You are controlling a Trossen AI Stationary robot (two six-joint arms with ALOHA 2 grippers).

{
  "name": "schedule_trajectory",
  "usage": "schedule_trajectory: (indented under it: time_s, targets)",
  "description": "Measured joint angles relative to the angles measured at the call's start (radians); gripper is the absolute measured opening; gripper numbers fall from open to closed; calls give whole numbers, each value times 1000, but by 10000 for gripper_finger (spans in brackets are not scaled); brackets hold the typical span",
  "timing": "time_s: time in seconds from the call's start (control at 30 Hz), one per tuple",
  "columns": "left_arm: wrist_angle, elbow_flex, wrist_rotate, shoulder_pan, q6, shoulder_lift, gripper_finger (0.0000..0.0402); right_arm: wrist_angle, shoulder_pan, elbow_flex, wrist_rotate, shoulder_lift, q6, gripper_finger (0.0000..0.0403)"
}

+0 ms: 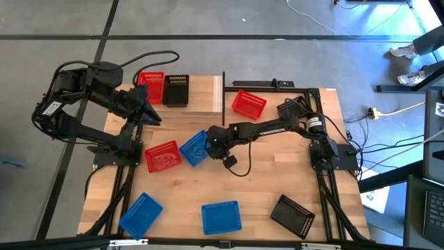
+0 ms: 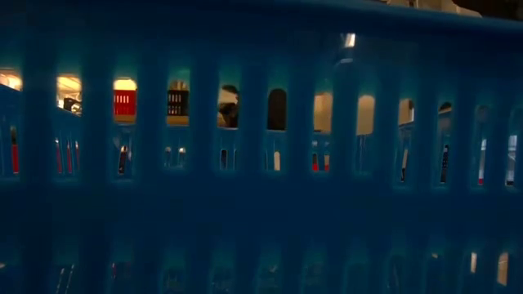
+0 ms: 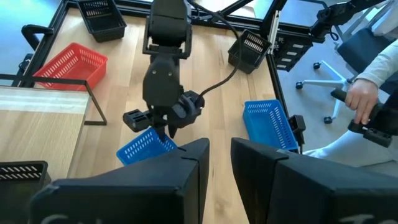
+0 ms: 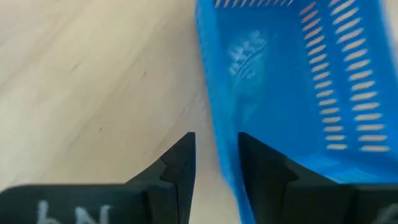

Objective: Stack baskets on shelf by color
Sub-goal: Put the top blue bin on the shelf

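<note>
Meanwhile, at mid-desk, a blue basket (image 1: 195,148) is being addressed by the right gripper (image 1: 216,144), whose parted fingers are set astride one wall, not yet clenched, just beside a red basket (image 1: 162,157). The left gripper (image 1: 150,113), slightly parted and empty, is held near the shelf (image 1: 201,97), where one red and one black basket are already placed. A firm closing, a lift and a carry to the shelf are judged to be called for next.

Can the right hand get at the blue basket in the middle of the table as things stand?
Probably yes: the right hand is already at the blue basket, its open fingers astride one wall, nothing between.
</note>
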Motion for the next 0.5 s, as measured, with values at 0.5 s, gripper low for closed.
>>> schedule_trajectory:
  time_s: [0.5]
  targets:
    - [0,0,-1,0,0,0,58,-13,2,0,82,21,223,11]
